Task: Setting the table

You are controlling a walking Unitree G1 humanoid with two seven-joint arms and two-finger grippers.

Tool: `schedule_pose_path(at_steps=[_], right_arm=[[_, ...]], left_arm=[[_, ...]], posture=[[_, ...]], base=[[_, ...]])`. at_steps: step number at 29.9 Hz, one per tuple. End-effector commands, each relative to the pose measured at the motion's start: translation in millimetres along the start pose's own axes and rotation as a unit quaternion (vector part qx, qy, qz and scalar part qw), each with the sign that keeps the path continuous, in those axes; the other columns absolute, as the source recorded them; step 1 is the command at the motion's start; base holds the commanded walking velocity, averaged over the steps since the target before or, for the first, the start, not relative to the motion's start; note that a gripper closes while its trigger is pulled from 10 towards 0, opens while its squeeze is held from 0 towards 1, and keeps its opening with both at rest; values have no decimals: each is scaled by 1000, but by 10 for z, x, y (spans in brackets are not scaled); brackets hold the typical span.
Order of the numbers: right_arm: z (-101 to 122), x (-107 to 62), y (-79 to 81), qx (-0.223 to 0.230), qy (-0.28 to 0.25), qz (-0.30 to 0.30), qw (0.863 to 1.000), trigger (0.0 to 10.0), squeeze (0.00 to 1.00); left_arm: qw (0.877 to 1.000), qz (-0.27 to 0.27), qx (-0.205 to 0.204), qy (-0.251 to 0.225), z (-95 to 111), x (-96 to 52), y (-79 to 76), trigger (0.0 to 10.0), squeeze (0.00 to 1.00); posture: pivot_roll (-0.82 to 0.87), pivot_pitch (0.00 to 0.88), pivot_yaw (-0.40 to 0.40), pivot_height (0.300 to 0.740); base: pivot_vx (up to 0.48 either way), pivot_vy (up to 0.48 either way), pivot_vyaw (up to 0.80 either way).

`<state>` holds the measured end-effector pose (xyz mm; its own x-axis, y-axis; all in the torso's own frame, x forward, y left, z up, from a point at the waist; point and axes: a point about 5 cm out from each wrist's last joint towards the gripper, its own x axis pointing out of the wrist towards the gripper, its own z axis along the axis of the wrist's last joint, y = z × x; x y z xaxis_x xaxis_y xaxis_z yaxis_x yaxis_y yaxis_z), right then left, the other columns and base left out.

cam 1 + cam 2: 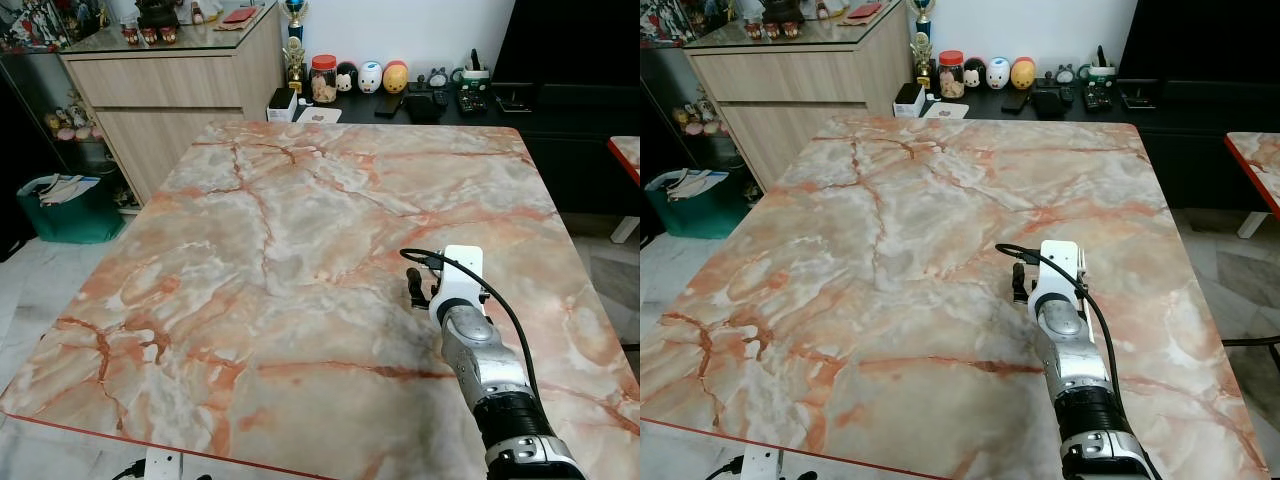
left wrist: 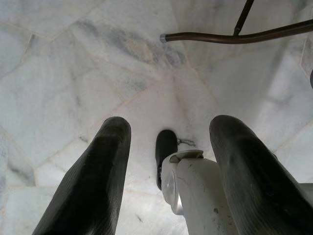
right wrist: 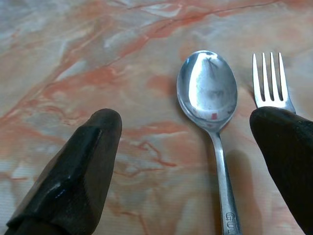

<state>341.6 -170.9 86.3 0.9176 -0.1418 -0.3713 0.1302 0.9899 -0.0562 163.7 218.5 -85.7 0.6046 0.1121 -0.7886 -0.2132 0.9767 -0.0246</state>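
Note:
A steel spoon (image 3: pixel 208 88) and a fork (image 3: pixel 271 83) lie side by side on the orange-veined marble table (image 1: pixel 280 230), handles toward my wrist. My right gripper (image 3: pixel 188 117) hangs open just above them, one finger on the bare marble to one side of the spoon and the other over the fork's neck. From the head views the right gripper (image 1: pixel 415 288) sits low over the table's right half, and its white wrist hides the cutlery. My left gripper (image 2: pixel 168 127) hangs open over the pale floor tiles beside my own white leg (image 2: pixel 195 191).
A wooden sideboard (image 1: pixel 170 90) stands at the far left, with a green basket (image 1: pixel 65 205) beside it. A low black cabinet (image 1: pixel 440 105) with a jar (image 1: pixel 323 78) and figurines runs behind the table. Another table's red edge (image 1: pixel 625 155) shows at right. A dark metal bar (image 2: pixel 234 36) crosses above the floor.

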Motion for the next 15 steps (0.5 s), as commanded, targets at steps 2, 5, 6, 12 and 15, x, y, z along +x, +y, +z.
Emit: schedule_pose_path(at_steps=[2, 5, 6, 12, 15], right_arm=[[-16, -3, -45, -2, 8, -15, 1000, 10000, 0], [-29, -4, -69, -1, 12, -24, 1000, 10000, 0], [-43, -6, -77, 2, 16, -27, 1000, 10000, 0], [-104, -9, -71, 16, 30, -27, 999, 10000, 0], [-134, -8, -54, 17, 37, -24, 999, 10000, 0]], left_arm=[[1000, 5, -3, 12, -55, -13, 29, 10000, 0], [1000, 5, -2, 12, -54, -13, 30, 10000, 0], [1000, 5, -2, 12, -54, -13, 30, 10000, 0], [1000, 2, 9, 12, -47, -12, 29, 10000, 0], [1000, 1, 9, 11, -45, -12, 28, 10000, 0]], posture=[[-94, 0, 55, 740], [-96, 0, 56, 740], [-96, 0, 56, 740], [-94, 0, 56, 740], [-92, 0, 54, 740]], base=[[0, 0, 0], [0, 0, 0], [0, 0, 0], [0, 0, 0], [0, 0, 0]])
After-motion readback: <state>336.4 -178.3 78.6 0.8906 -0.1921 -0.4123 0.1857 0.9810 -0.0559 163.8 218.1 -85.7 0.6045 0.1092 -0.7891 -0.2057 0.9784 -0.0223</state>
